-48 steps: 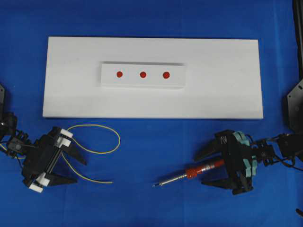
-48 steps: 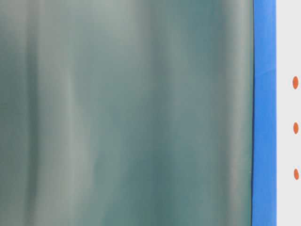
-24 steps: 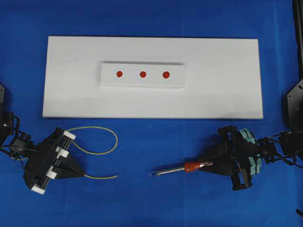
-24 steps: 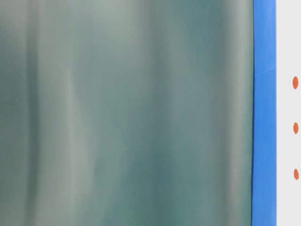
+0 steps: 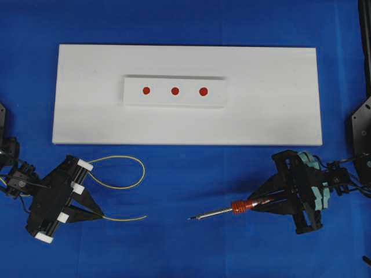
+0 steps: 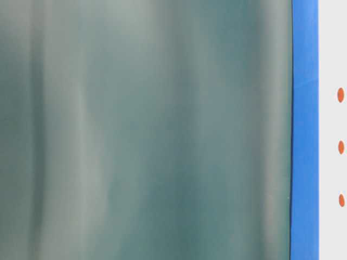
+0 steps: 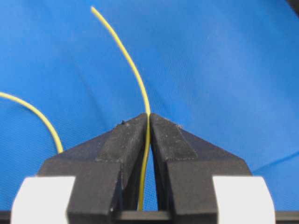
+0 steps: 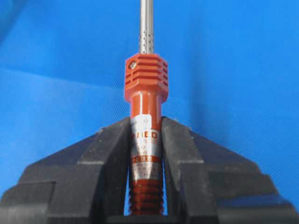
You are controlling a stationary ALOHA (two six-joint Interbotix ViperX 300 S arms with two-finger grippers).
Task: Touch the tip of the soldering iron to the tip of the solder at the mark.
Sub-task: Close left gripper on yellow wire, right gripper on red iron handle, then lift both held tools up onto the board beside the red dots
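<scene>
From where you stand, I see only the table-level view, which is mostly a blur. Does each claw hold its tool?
Observer: Yes. The left claw is shut on the solder.
Operator: And the right one?
Observer: The right claw is shut on the soldering iron, on the handle below the ribbed collar.
Operator: Are the tips near a mark?
Observer: No. Both lie over the blue cloth, short of the white board.

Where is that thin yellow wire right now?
In the overhead view, the solder lies lower left on the blue cloth, below the white board, pinched by the left gripper.
</scene>
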